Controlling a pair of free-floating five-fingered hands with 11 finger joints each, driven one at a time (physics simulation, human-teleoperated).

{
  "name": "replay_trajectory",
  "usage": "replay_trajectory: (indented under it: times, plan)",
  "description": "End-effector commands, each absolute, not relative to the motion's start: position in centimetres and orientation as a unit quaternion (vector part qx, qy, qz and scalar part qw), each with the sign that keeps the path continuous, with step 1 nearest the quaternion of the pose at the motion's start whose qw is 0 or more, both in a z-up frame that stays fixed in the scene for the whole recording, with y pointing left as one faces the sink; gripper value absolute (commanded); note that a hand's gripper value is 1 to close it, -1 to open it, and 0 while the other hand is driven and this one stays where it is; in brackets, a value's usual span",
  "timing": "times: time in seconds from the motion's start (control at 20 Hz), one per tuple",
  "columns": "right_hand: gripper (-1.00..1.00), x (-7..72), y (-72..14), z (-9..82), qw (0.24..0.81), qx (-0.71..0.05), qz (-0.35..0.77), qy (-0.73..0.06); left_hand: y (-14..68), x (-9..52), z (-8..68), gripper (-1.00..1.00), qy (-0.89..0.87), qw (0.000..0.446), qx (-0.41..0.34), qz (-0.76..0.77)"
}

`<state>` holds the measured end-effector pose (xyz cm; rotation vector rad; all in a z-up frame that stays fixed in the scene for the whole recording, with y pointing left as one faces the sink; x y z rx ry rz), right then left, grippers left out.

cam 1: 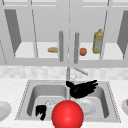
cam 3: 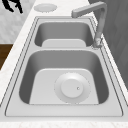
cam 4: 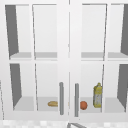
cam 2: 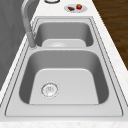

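Big glossy red ball (cam 1: pixel 67 114) sits nearest the camera in front view, bottom cut off by the frame, hiding part of the steel double sink (cam 1: pixel 30 98)'s front rim. Left robot hand (cam 1: pixel 40 111), just beside the ball, fingers curled down, holding nothing. Right robot hand (cam 1: pixel 82 88) hovers over the sink divider w/ fingers spread straight, covering the base of the grey tap (cam 1: pixel 68 72). Round white plate (cam 3: pixel 72 88) lies flat in the right basin. Behind glass cabinet doors: yellowish bottle (cam 4: pixel 97 95), orange fruit (cam 4: pixel 83 105), bread roll (cam 4: pixel 53 103), partly hidden by the frame.
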<state>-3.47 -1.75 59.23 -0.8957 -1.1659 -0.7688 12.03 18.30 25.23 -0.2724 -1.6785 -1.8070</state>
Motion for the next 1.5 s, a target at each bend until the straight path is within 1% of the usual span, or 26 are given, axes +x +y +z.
replay_trajectory:
  times: [0.0,0.5,0.85,1.45]
  plan:
    - [-1.0,-2.0,-1.2,61.7,0.655,-0.403,-0.374,-0.519,18.3,12.0,25.2,0.0,-0.64,0.324,-0.104,-0.689]
    - [-1.0,2.8,0.1,67.8,0.633,-0.411,-0.417,-0.507,18.3,12.0,25.2,0.0,-0.64,0.324,-0.104,-0.689]
    - [-1.0,8.1,-0.1,71.7,0.65,-0.4,-0.426,-0.487,18.3,12.0,25.2,0.0,-0.64,0.324,-0.104,-0.689]
    - [-1.0,17.2,-0.6,71.2,0.664,-0.395,-0.401,-0.493,18.3,12.0,25.2,0.0,-0.64,0.324,-0.104,-0.689]
